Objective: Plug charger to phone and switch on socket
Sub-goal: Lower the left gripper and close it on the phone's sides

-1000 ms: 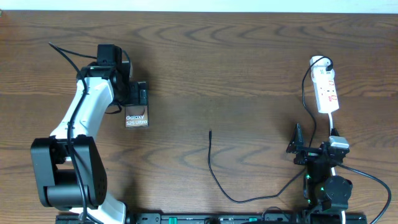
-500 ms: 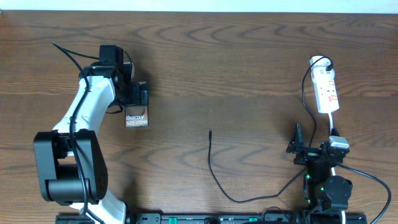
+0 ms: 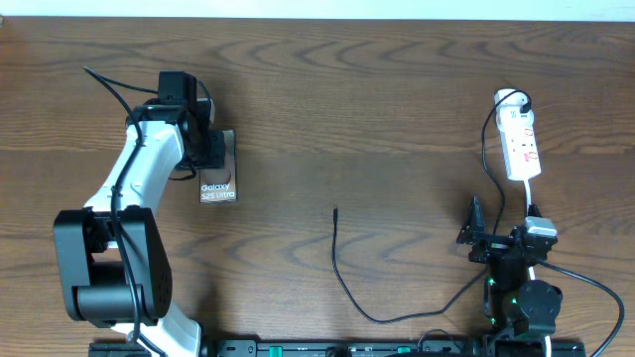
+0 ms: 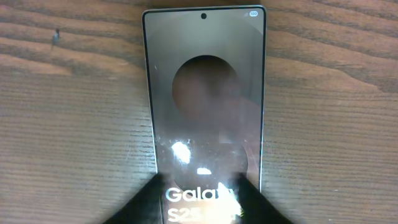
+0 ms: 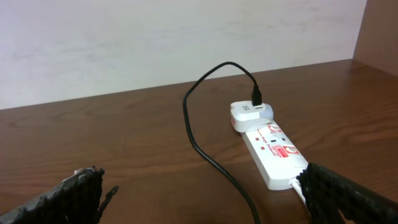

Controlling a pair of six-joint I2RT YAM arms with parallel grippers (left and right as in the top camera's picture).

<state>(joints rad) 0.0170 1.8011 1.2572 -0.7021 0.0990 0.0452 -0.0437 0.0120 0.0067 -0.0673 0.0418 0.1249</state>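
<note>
The phone (image 3: 218, 188) lies flat on the wooden table at the left, its white "Galaxy S25 Ultra" lettering showing. My left gripper (image 3: 212, 151) sits over its far end. In the left wrist view the blurred black fingers (image 4: 144, 200) hover above the phone (image 4: 205, 93); the left gripper (image 4: 199, 190) is part open and not gripping it. The charger's thin black cable (image 3: 347, 290) ends in a free tip (image 3: 335, 210) mid-table and runs right to the socket (image 3: 522, 149). My right gripper (image 3: 504, 236) stands open just below the socket, holding nothing.
In the right wrist view the socket (image 5: 273, 152) carries a white adapter (image 5: 250, 116) at its far end, and the black cable (image 5: 221, 167) loops out of it. The right gripper (image 5: 208, 205) has one finger tip (image 5: 74, 196) at each lower corner. A pale wall rises behind the table.
The left gripper's fingers have closed partway above the phone; one second ago they stood wide beside it. The right arm, the cable and the socket have not moved.
</note>
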